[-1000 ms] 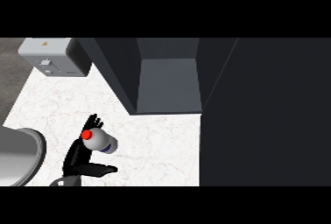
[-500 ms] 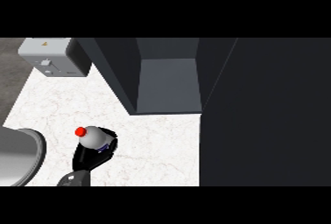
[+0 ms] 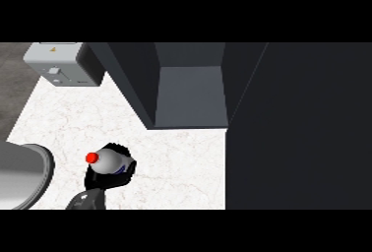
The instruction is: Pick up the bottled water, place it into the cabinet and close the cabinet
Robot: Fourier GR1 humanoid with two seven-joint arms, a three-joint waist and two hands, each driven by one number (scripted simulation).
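1. The black left hand (image 3: 108, 178) has its fingers curled round the clear bottled water with a red cap (image 3: 109, 161), holding it over the white marbled counter (image 3: 181, 157).
2. The dark grey cabinet (image 3: 190, 93) stands open well up and to the right of the bottle (its door is swung out).
3. A round metal container (image 3: 25, 174) sits just left; a grey box (image 3: 58, 64) is at top left.

Bright counter (image 3: 181, 147), deep shadow rightward
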